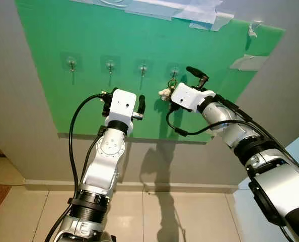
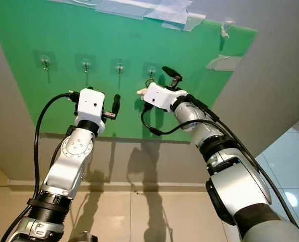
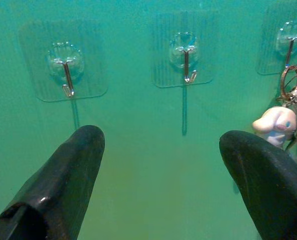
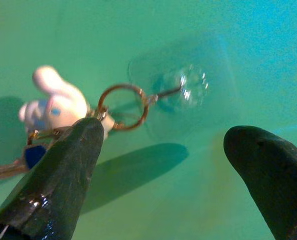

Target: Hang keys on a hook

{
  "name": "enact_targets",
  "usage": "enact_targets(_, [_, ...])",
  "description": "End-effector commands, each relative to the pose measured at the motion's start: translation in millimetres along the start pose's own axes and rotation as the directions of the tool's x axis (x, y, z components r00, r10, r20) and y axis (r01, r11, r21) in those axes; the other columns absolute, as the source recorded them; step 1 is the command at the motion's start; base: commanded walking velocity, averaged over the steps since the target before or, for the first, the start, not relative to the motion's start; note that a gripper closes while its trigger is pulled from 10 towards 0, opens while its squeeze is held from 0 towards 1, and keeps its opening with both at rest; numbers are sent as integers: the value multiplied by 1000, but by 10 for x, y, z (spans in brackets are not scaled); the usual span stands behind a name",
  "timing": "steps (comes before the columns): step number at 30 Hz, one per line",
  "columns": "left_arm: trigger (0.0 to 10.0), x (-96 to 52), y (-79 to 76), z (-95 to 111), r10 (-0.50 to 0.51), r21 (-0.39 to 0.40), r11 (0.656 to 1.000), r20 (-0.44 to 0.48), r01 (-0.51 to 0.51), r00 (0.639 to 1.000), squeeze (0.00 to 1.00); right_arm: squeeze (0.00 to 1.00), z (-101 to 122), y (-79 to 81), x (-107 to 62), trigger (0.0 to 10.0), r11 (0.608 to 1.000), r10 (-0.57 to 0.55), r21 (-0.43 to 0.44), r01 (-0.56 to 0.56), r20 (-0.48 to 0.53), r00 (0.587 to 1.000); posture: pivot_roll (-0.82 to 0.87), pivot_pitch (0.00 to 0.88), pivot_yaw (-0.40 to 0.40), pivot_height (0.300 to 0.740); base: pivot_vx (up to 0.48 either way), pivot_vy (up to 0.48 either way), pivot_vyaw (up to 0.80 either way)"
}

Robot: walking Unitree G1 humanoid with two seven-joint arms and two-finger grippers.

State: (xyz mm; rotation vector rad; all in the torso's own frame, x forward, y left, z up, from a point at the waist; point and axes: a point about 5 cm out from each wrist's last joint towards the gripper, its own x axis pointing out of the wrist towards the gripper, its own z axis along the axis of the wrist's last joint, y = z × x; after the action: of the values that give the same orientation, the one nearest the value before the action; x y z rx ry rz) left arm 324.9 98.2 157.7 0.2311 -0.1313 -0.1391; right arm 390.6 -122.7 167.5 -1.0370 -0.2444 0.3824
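Left eye view: green board (image 1: pixel 89 101) on the wall carries four clear hooks; keys (image 1: pixel 165 91) with a white charm hang from the hook nearest the board's right edge (image 1: pixel 174 71).

Left wrist view: left gripper (image 3: pixel 163 165), fingers wide, empty.

Right wrist view: right gripper (image 4: pixel 163 165), fingers wide, beside the key ring (image 4: pixel 122 106).

Silver arms, white wrists, black cables
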Motion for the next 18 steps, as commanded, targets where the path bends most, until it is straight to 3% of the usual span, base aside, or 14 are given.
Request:
enact_targets(1, [10000, 24, -29, 62, -5, 1, 1000, 20, 5, 1000, 0, 1000, -93, -41, -49, 10000, 1000, -15, 8, 15, -25, 1000, 27, 0, -120, 740, 0, 0, 0])
enact_targets(6, [10000, 30, -31, 66, -10, 3, 1000, 22, 10, 1000, 0, 1000, -105, -6, -73, 10000, 1000, -10, 19, 11, -20, 1000, 25, 0, -117, 740, 0, 0, 0])
enact_targets(9, [10000, 30, -30, 60, -11, 4, 1000, 20, 11, 1000, 0, 1000, -121, -5, -91, 10000, 997, -21, 77, 23, -23, 1000, 25, 0, -117, 740, 0, 0, 0])
enact_targets(10, [10000, 27, -23, 48, -9, 6, 1000, 17, 9, 1000, 0, 0, -159, -23, -99, 10000, 955, -43, 292, 61, -67, 997, 27, 0, -116, 740, 0, 0, 0])
enact_targets(11, [10000, 26, -19, 44, -8, 6, 1000, 16, 8, 1000, 0, 0, -175, -26, -104, 10000, 929, -48, 362, 74, -80, 996, 27, 0, -116, 740, 0, 0, 0])
enact_targets(12, [10000, 23, 0, 26, 3, 4, 1000, 7, -3, 1000, 0, 0, -218, -29, -118, 10000, 877, -57, 469, 104, -114, 992, 26, 0, -113, 740, 0, 0, 0])
enact_targets(14, [10000, 18, 24, 5, 16, 1, 1000, -3, -16, 1000, 0, 0, -261, -23, -133, 10000, 819, -60, 558, 133, -147, 987, 25, 0, -111, 740, 0, 0, 0])
enact_targets(15, [10000, 12, 36, -10, 18, 0, 1000, -8, -18, 1000, 0, 0, -298, -11, -153, 10000, 769, -66, 619, 162, -175, 982, 25, 0, -107, 740, 0, 0, 0])
enact_targets(16, [10000, 2, 52, -36, 18, 0, 1000, -15, -18, 1000, 0, 0, -349, 21, -188, 10000, 691, -76, 693, 206, -214, 974, 24, 0, -103, 740, 0, 0, 0])
enact_targets(17, [10000, -13, 44, -56, 8, 3, 1000, -19, -8, 1000, 0, 0, -399, 56, -227, 10000, 646, -80, 725, 239, -247, 966, 22, 0, -95, 740, 0, 0, 0])
enact_targets(18, [10000, -13, 44, -56, 8, 3, 1000, -19, -8, 1000, 0, 0, -399, 56, -227, 10000, 646, -80, 725, 239, -247, 966, 22, 0, -95, 740, 0, 0, 0])
